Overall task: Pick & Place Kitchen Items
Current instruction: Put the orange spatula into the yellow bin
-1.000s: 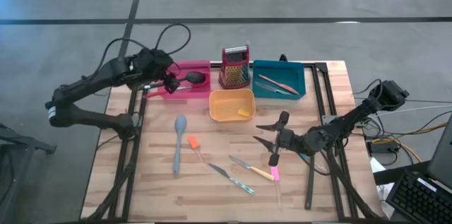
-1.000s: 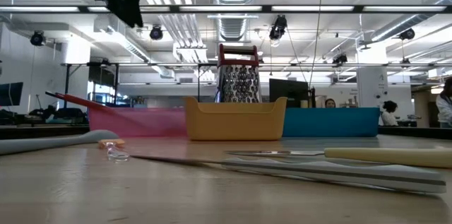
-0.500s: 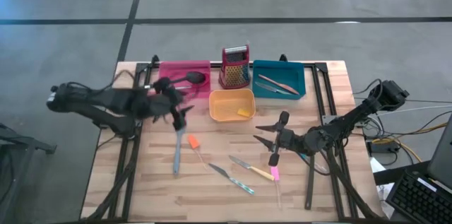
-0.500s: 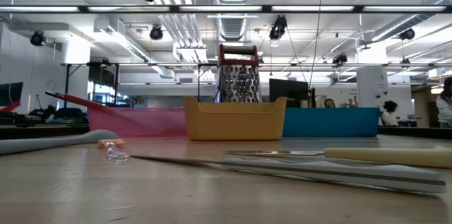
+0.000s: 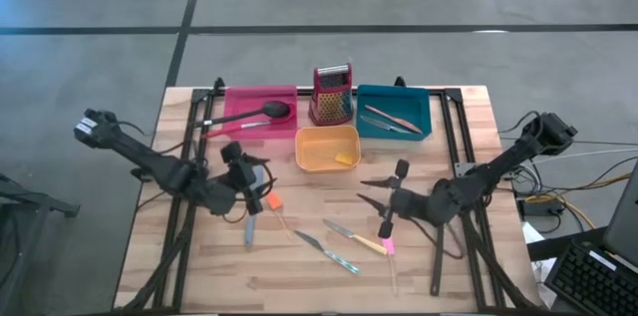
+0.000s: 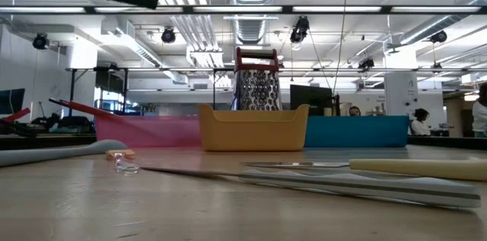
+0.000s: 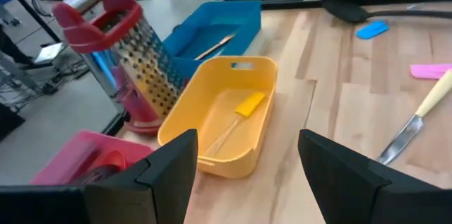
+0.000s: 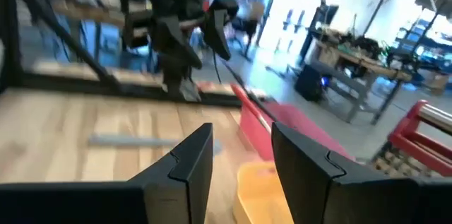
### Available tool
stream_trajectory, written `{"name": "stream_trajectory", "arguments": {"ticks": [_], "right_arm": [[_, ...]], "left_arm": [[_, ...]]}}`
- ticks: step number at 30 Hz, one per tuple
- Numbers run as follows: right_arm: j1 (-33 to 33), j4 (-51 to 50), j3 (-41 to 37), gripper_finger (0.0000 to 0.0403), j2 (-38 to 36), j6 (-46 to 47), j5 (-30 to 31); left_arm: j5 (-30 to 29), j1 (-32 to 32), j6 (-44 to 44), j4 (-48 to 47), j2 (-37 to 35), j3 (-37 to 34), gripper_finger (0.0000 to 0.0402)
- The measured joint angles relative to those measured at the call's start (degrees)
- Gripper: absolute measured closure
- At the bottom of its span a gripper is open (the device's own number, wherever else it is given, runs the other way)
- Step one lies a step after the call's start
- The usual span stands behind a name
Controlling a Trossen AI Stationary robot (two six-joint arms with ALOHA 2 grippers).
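My left gripper (image 5: 254, 176) is open and empty, hovering over the upper end of the long grey spatula (image 5: 250, 221), which lies flat on the table beside a small orange piece (image 5: 270, 199). Its wrist view (image 7: 247, 146) faces the yellow tray (image 7: 222, 114). My right gripper (image 5: 377, 191) is open and empty at the table's middle right, above a pink piece (image 5: 388, 247). A yellow-handled knife (image 5: 357, 240) and a slim metal knife (image 5: 325, 250) lie flat near the front. A black spoon (image 5: 261, 113) lies in the pink tray (image 5: 237, 97).
The red box grater (image 5: 332, 95) stands at the back between the pink tray and the teal tray (image 5: 419, 107), which holds utensils. The yellow tray (image 5: 321, 137) holds a yellow piece. A blue piece (image 7: 372, 29) lies on the table beyond the tray. Bare wood shows at the front left.
My left gripper has swung away from the pink tray, toward the table's near edge and lower, and now hangs open over the grey spatula. The black spoon stays in the pink tray.
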Motion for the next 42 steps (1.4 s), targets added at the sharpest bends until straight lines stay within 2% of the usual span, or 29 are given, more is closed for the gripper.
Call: {"name": "stream_trajectory", "arguments": {"ticks": [5, 9, 13, 18, 23, 30, 35, 42], "right_arm": [[0.2, -21.1, 7.2, 0.0283, 0.0, 11.9, 0.3], [0.2, -29.9, 10.6, 0.0292, 0.0, 16.7, 0.4], [0.2, -30.9, 12.3, 0.0300, 0.0, 16.2, 0.3], [0.1, -30.9, 13.2, 0.0310, 0.0, 15.5, 0.1], [-0.2, -31.1, 13.2, 0.0314, 0.0, 15.9, 0.0], [-0.2, -31.3, 13.0, 0.0294, 0.0, 16.1, -1.0], [-0.2, -31.4, 12.7, 0.0278, 0.0, 16.3, -1.5], [-0.2, -31.4, 11.6, 0.0259, 0.1, 17.2, -1.6]], "left_arm": [[1.9, 0.1, 1.0, 0.8, 0.0, -4.4, 0.0152], [6.5, 0.1, 1.1, 0.9, 0.1, -6.4, 0.0152], [12.8, 0.2, 11.8, -1.8, 1.7, -6.9, 0.0152], [19.9, 2.5, 10.5, -7.2, 4.9, -4.1, 0.0156], [24.5, 7.9, 9.8, -16.9, 10.2, 0.4, 0.0168], [38.5, 15.8, 15.3, -19.3, 19.3, 4.7, 0.0177], [39.9, 16.9, 20.2, -19.7, 23.9, 6.3, 0.0177], [41.7, 17.4, 21.6, -19.8, 27.6, 6.4, 0.0177]]}}
